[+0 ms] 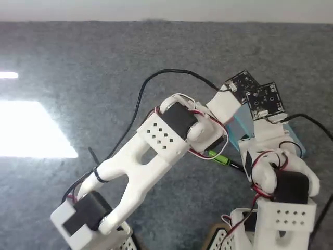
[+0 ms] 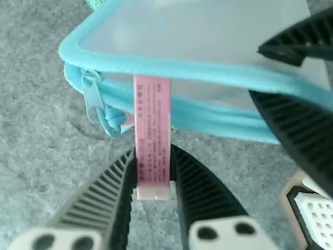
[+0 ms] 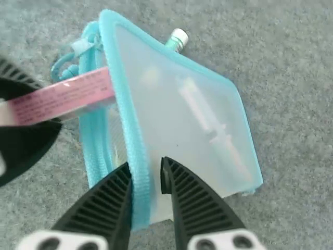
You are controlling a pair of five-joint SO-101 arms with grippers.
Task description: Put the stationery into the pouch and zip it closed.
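The pouch (image 3: 197, 120) is translucent with turquoise trim and lies on the grey table; a pale, stick-like item shows through its side. My right gripper (image 3: 144, 179) is shut on one turquoise edge of the pouch's mouth. My left gripper (image 2: 152, 159) is shut on a small pink box (image 2: 152, 125), beside the zipper pull (image 2: 93, 99). The two zipper edges stand apart. A green pen (image 1: 219, 158) lies partly under the pouch (image 1: 243, 128), and its end (image 3: 178, 37) pokes out past the far side. The right gripper's black fingers (image 2: 291, 120) hold the pouch close by.
Both arms crowd the right half of the table (image 1: 78, 62), their wrist camera boards (image 1: 255, 91) above the pouch. Black cables (image 1: 140, 99) trail from the left arm. A bright glare patch (image 1: 28, 130) lies on the carpet-like surface at the left.
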